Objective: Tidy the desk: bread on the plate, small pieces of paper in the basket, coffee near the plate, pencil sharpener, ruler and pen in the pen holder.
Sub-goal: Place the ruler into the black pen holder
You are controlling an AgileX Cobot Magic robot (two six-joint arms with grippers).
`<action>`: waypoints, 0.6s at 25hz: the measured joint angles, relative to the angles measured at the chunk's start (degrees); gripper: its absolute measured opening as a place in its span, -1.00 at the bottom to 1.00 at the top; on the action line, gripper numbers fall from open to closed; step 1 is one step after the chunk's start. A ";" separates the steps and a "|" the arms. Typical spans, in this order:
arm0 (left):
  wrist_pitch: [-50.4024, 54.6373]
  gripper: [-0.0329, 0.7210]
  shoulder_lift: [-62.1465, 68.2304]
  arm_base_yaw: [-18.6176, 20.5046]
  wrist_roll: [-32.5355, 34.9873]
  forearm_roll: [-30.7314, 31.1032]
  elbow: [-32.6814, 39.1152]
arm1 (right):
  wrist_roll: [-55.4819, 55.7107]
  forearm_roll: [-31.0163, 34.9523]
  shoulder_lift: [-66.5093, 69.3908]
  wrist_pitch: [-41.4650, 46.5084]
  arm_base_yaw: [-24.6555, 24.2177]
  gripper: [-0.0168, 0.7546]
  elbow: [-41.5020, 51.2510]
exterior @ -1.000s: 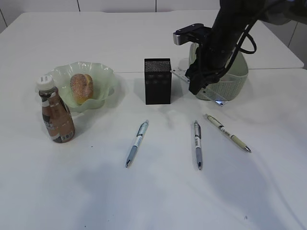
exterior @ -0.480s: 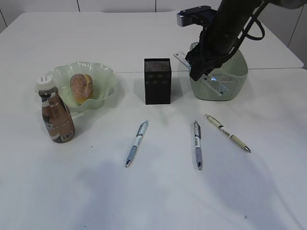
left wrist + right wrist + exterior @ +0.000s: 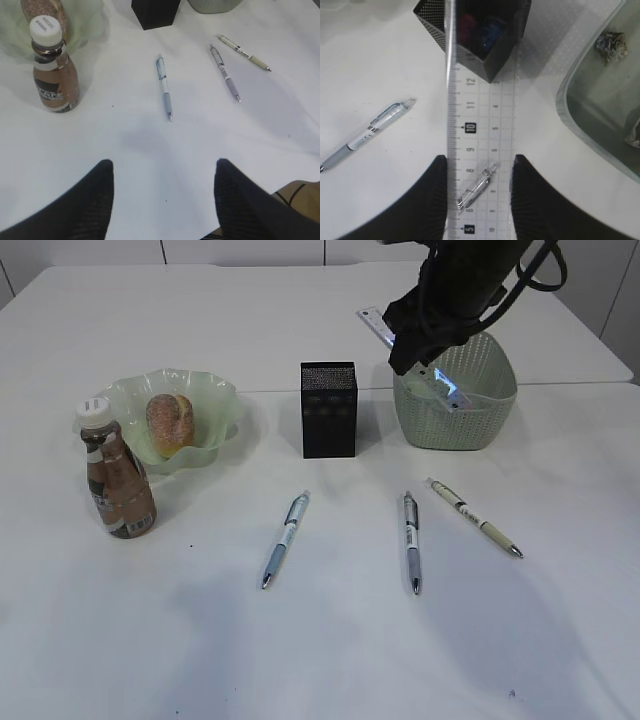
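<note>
White and plain, the desk (image 3: 200,660) fills the exterior view, with pale cabinet fronts behind its far edge. On it I count one plate (image 3: 215,400) at the left with one bread (image 3: 169,424) inside, one coffee (image 3: 117,483) bottle standing just near-left of the plate, one pen holder (image 3: 328,410) in the middle, one basket (image 3: 480,415) at the right, and three pens: the left pen (image 3: 285,538), the middle pen (image 3: 411,541) and the right pen (image 3: 474,517), all lying on the near side. The right gripper (image 3: 412,348) hangs above the left part of the basket and holds one ruler (image 3: 377,324) tilted, its far end up and left, its near end over the basket. In the left wrist view, the left gripper (image 3: 162,195) is above the bare near part of the desk with its two dark fingers (image 3: 95,200) well apart and nothing between them; the coffee, the three pens and a corner of the pen holder show beyond it. In the right wrist view, the right gripper's fingers (image 3: 432,195) stand partly closed on both long edges of the clear ruler, which points toward the open top of the pen holder; some crumpled paper (image 3: 613,45) lies in the basket at the right.
</note>
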 joint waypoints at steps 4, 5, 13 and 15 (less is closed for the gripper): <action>-1.16 0.28 0.00 0.00 0.00 -0.52 0.00 | 0.13 0.23 -0.34 0.13 0.00 -0.17 -0.09; -1.29 0.28 0.00 0.00 0.00 -0.52 0.00 | 0.21 0.23 -0.34 -0.83 0.00 -0.17 -0.09; -3.10 0.28 0.00 0.00 0.00 -0.71 0.00 | 0.21 0.35 -0.34 -9.58 0.00 -0.17 -0.09; -3.34 0.28 0.00 0.00 0.00 -0.71 0.00 | 0.21 0.35 -0.34 -12.13 0.00 -0.17 -0.09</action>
